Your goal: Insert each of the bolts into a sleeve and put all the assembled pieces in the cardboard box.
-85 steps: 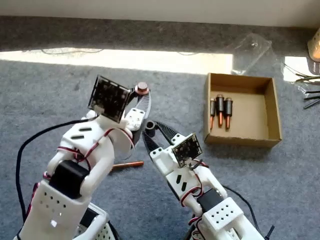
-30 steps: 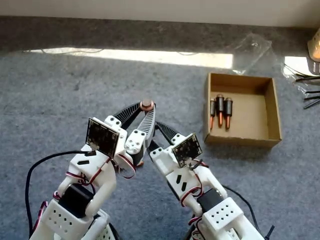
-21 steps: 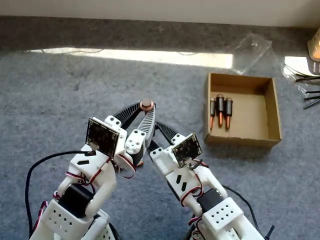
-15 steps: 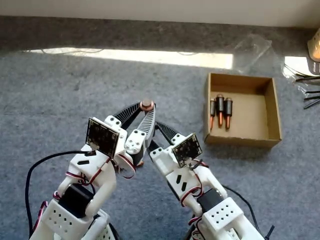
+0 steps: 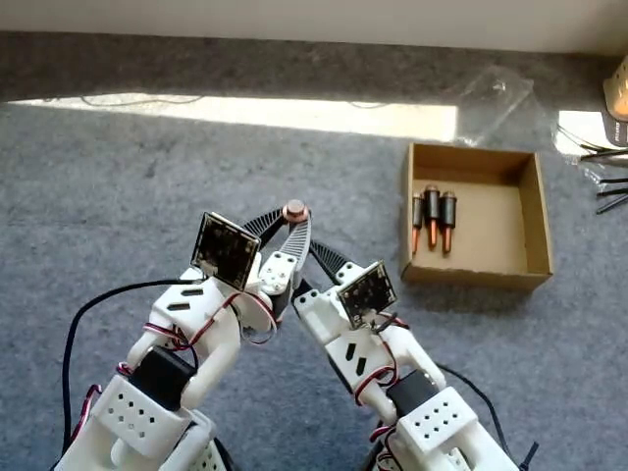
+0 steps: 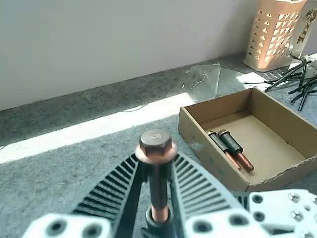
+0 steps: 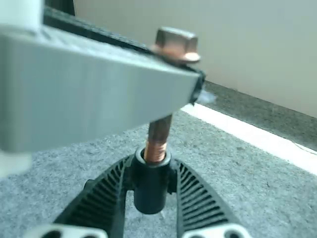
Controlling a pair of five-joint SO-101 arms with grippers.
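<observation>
3 done pieces [image 5: 432, 221] lie in the box [image 5: 471, 278]; the left claw [image 6: 156, 162], clamped on a bolt [image 6: 155, 143], holds its tip in the sleeve [image 7: 149, 192] the right claw [image 7: 149, 171] squeezes, not boxed yet.

L claw [image 6: 156, 161] pinches bolt [image 6: 156, 144] upright, just above R claw [image 7: 148, 171] clamping sleeve [image 7: 149, 191]; both angled inward, tips close.

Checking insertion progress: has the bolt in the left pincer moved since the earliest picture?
Yes. The bolt, in the left pincer, shifted down the high view and slightly nearer the cardboard box, its tip in the sleeve.
</observation>
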